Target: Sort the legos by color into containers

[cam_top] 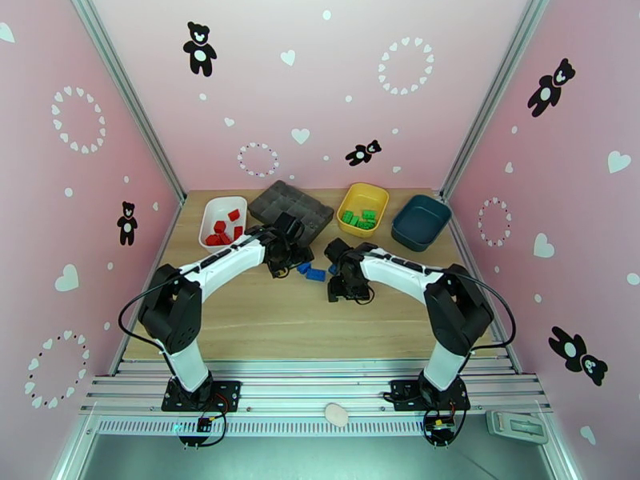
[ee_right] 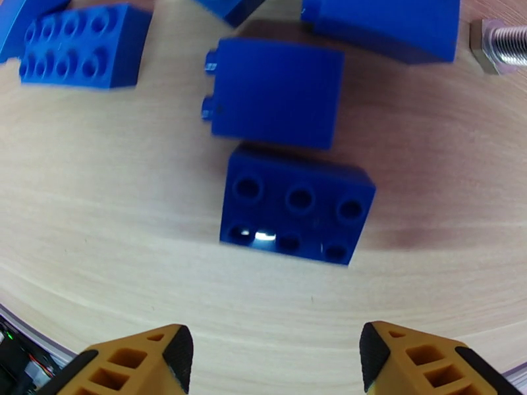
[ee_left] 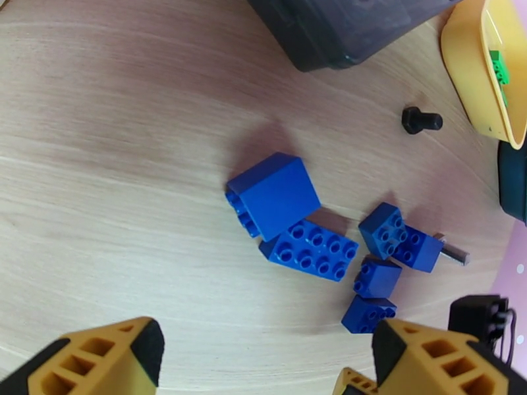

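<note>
Several blue legos lie loose on the wooden table between my two grippers. In the left wrist view a big blue brick leans on a flat two-by-four brick, with smaller blue ones to their right. My left gripper hangs open just short of them. My right gripper is open too, with a blue brick lying studs-up right in front of its fingers. Red legos fill the white bin, green ones the yellow bin, and the teal bin looks empty.
A dark grey compartment tray stands between the white and yellow bins, close behind the left gripper. A black bolt and a silvery bolt lie among the bricks. The right gripper is beside the pile.
</note>
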